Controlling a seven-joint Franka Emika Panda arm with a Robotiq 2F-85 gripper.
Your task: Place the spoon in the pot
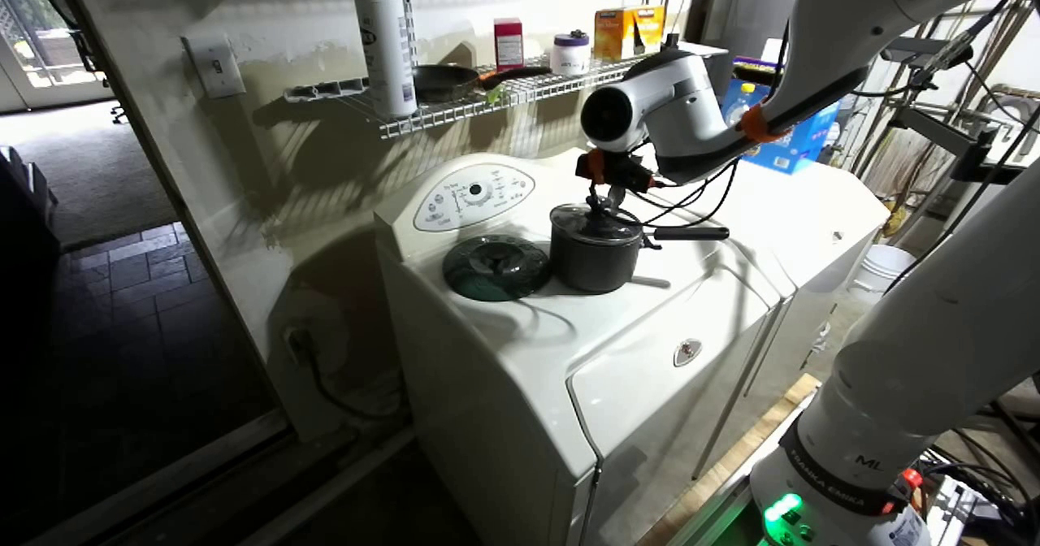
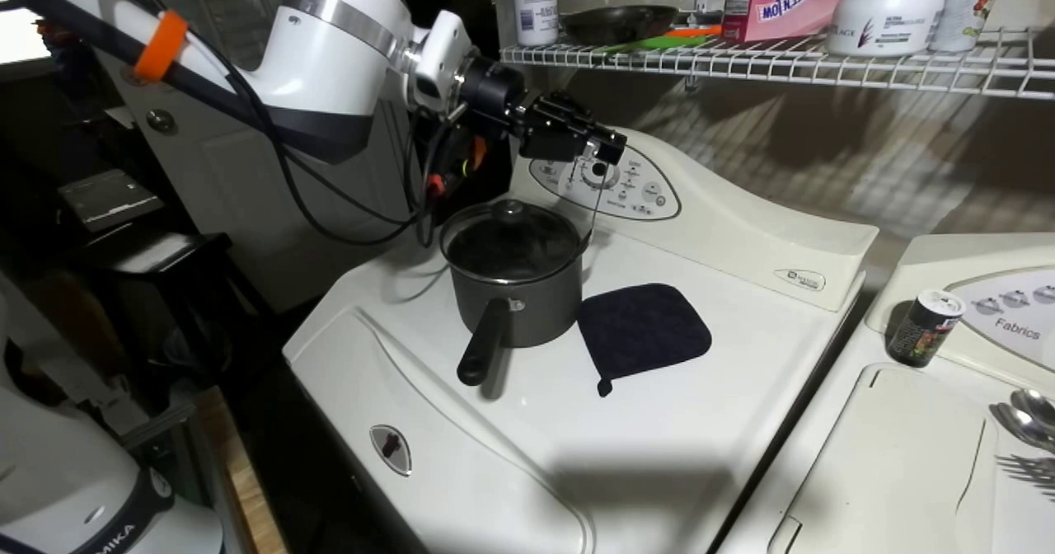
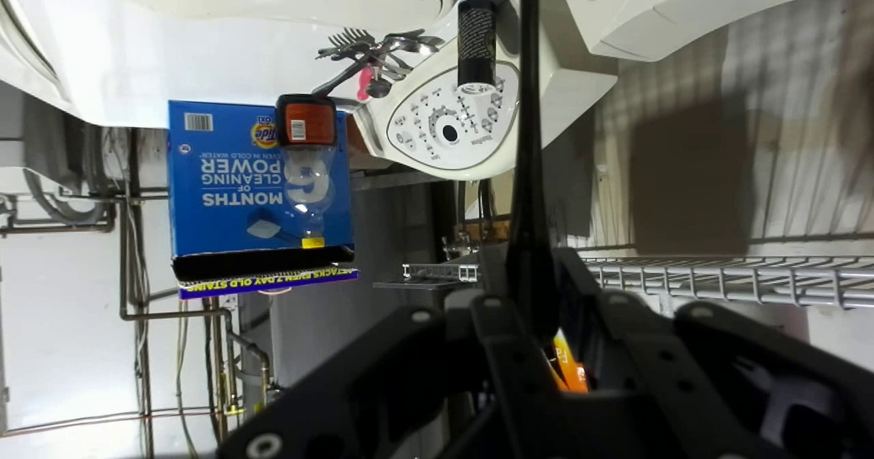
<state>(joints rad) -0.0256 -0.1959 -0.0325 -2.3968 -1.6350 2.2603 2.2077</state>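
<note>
- One spoon (image 2: 601,197) to manage: looks like thin metal, so expect light, stiff, slick.
- Your jaws are clenched on its upper end. It hangs near upright, slightly tilted, lower end by the rim of the pot (image 2: 541,311); can't tell if they touch.
- End grip should do, but it's a long lever: a knock could swivel it. Go slow.
- Pot stands on a laundry machine, glass lid (image 2: 515,245) on. That blocks entry.
- Lid probably fragile; if you shift it, take the knob (image 2: 512,209).
</note>
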